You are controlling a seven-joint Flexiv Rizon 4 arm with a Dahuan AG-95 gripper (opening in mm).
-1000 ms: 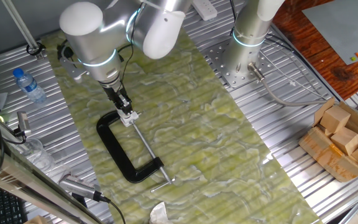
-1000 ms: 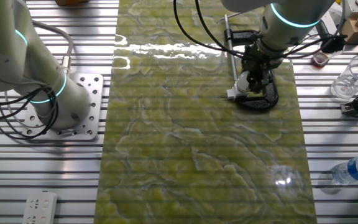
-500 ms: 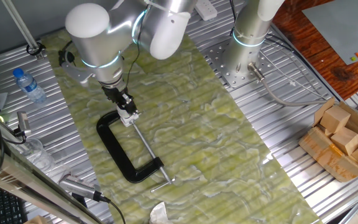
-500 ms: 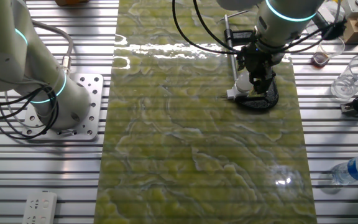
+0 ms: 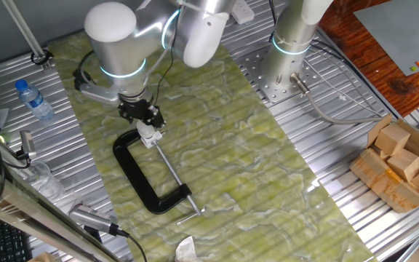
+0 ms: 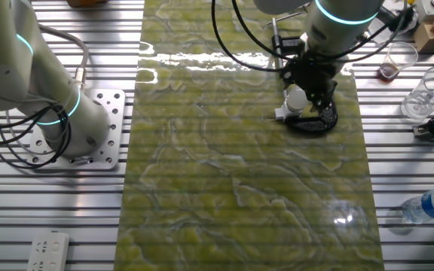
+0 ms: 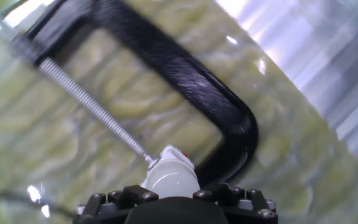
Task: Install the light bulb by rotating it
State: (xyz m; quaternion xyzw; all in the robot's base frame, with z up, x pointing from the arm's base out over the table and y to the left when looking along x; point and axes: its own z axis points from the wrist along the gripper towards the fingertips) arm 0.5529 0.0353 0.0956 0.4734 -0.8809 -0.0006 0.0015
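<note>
The light bulb [image 6: 296, 98] has been released by the gripper [image 6: 308, 96], whose wrist has turned.

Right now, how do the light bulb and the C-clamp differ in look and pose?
The light bulb is small, round and matte white; the C-clamp is a large black open frame with a long threaded screw. The bulb sits under the gripper, at the screw's end, while the clamp lies flat on the green mat.
</note>
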